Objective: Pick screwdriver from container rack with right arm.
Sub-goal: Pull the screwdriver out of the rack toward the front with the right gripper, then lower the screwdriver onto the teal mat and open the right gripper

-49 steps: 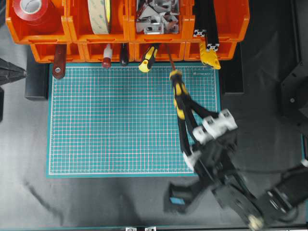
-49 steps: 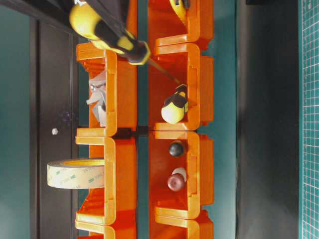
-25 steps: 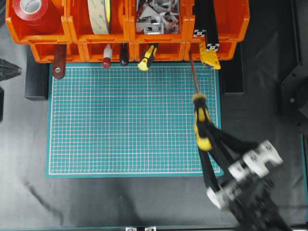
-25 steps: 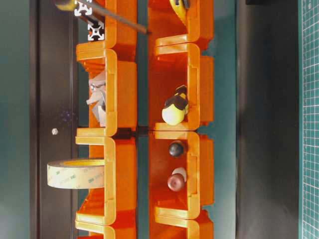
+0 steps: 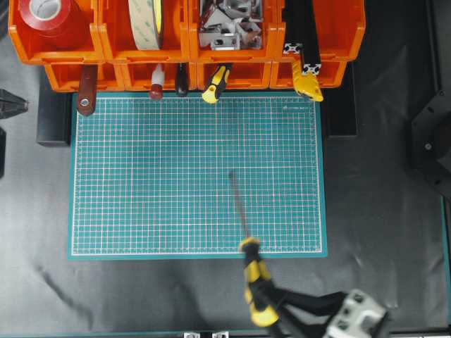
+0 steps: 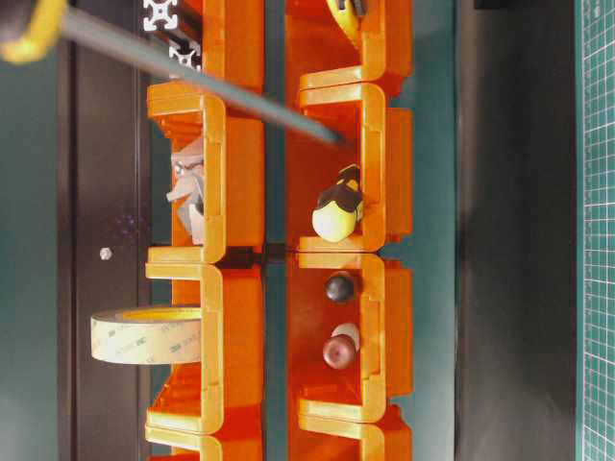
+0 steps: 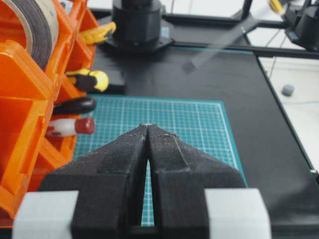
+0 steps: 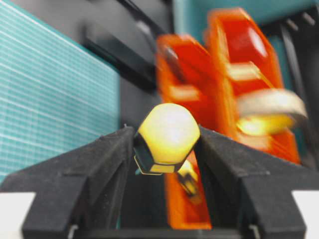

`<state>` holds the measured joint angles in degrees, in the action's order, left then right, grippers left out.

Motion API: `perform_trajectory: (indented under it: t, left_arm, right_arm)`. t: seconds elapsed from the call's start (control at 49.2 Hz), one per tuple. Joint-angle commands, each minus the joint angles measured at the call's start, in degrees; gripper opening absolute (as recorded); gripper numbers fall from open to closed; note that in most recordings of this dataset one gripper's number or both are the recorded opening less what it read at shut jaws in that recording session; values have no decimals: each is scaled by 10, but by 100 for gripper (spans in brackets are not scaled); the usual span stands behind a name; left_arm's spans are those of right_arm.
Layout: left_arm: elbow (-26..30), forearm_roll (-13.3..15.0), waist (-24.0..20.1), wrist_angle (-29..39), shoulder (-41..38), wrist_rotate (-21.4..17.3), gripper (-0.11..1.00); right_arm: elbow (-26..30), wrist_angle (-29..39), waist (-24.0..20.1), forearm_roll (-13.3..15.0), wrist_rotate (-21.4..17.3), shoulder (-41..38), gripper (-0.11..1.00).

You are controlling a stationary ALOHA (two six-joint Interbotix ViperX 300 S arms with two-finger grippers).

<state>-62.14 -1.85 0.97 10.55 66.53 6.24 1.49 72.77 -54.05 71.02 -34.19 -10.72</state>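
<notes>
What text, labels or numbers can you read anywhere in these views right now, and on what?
None can be read.
Green mat: a faint line of print near its top right corner in the overhead view, too small to read.
Screwdriver in the right end effector: no lettering visible on the handle.
Container rack: no labels visible on the bins.
Tape rolls: no print visible.

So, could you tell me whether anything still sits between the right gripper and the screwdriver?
Nothing does. The right gripper is shut on the screwdriver, its fingers pressed against both sides of the yellow handle butt. The shaft points out over the green mat, clear of the container rack.
</notes>
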Motion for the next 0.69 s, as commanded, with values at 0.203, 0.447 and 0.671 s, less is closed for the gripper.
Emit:
perform_trajectory:
  t: [0.203,0.447,0.671]
  left_arm:
    - [18,-1,10,-5,-7,50,0]
    - [20,-2,25,-26,-11,62,0]
    - [26,-2,22,-26,-25,65,0]
  right_arm:
    - [-113,-191,49,-11,3,41,41]
    - [-209,-292,98,3,76,56,41]
    - [-250,-335,150,3,126,55,41]
